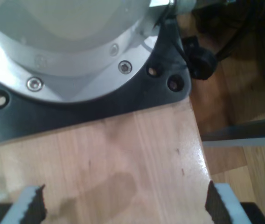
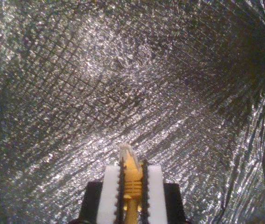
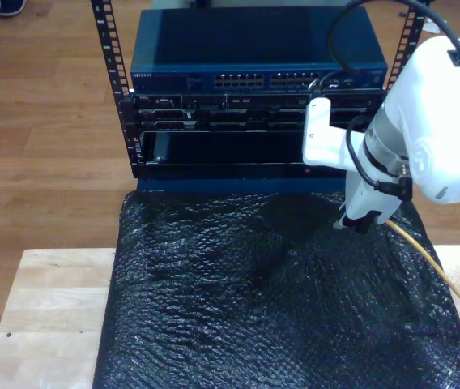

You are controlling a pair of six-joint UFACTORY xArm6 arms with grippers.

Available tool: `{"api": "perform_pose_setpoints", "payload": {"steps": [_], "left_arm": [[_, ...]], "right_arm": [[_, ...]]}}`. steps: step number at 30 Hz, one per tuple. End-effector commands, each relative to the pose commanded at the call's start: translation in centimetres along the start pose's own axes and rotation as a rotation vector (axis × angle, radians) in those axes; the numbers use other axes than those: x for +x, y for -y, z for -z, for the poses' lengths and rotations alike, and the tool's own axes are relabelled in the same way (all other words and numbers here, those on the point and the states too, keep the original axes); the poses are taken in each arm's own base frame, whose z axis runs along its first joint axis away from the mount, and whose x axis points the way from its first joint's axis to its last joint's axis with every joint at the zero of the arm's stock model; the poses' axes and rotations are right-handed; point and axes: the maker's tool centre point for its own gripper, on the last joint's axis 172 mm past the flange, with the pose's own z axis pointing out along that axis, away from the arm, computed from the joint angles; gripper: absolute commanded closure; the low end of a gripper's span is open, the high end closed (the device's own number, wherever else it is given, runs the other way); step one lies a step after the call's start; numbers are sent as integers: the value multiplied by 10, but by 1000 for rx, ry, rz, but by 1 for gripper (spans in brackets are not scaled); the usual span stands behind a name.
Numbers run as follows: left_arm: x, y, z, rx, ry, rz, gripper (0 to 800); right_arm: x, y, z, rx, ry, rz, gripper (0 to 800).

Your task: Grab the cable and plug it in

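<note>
One cable [image 2: 131, 179] between my second gripper's [image 2: 131, 186] clamped fingers; my first gripper's [image 1: 123, 205] fingers apart.

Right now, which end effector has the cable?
My second end effector: its pads are shut on the yellow cable, clear plug forward. My first end effector is open over bare wood.

1. My first gripper [image 1: 123, 205] shows two pale fingers [image 1: 27, 205], each lined with a black saw-toothed pad.
2. Ahead of them sits my round silver base flange [image 1: 76, 60] on a black mounting plate [image 1: 137, 93], ringed with hex-socket screws [image 1: 124, 66].
3. My second gripper [image 2: 131, 186] has white fingers [image 2: 110, 191], toothed black pads, black housing behind.
4. My arm [image 3: 432, 130] is glossy white and rounded, with a black cable [image 3: 359, 24] looping over it.
</note>
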Motion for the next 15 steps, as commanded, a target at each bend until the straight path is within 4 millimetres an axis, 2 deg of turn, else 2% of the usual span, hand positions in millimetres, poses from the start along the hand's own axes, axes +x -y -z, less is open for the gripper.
{"api": "perform_pose_setpoints", "payload": {"steps": [10,15], "left_arm": [[2,0,-2,-1,-15,-3,0],[2,0,-2,-1,-15,-3,0]], "right_arm": [[-2,0,-13,-34,-10,7,799],[-1,-9,-16,-84,-18,19,799]]}}
